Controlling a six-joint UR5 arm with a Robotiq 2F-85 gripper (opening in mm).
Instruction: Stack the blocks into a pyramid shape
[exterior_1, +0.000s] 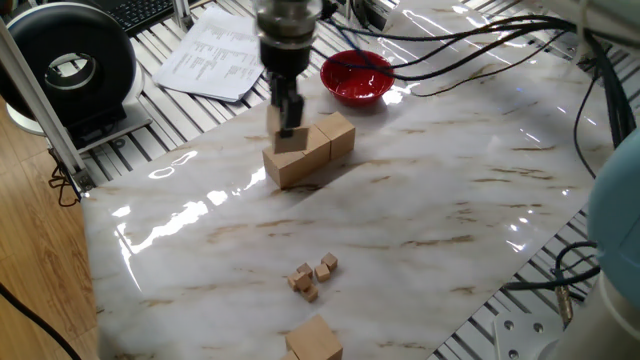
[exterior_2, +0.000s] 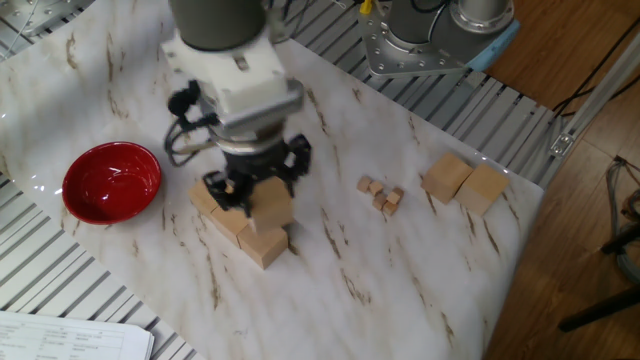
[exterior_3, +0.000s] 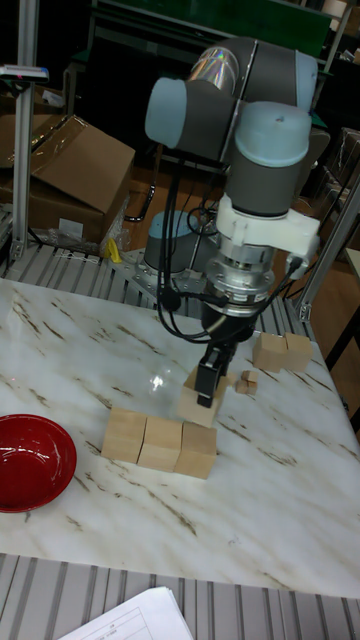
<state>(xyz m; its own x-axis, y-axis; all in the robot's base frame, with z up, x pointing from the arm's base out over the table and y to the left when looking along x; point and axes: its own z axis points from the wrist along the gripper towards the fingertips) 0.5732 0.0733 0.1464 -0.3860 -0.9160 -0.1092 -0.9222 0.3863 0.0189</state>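
Three tan blocks (exterior_1: 312, 152) lie in a touching row (exterior_2: 232, 220) on the marble table (exterior_3: 160, 443). My gripper (exterior_1: 288, 122) is shut on a fourth block (exterior_1: 290, 141), holding it just above the row's end farthest from the red bowl. That held block (exterior_2: 270, 206) shows under the gripper (exterior_2: 255, 190) in the other fixed view, and under the gripper (exterior_3: 212, 385) as a tan cube (exterior_3: 199, 405) in the tall view. Whether it touches the row I cannot tell. Two more blocks (exterior_2: 465, 183) rest side by side near a table corner (exterior_3: 282, 352).
A red bowl (exterior_1: 357, 77) stands beyond the row's far end (exterior_2: 112, 181). Several tiny wooden cubes (exterior_1: 313, 275) lie in a cluster between the row and the loose pair (exterior_2: 381, 194). Papers (exterior_1: 215, 55) and a black round device (exterior_1: 70, 65) sit off the table's edge.
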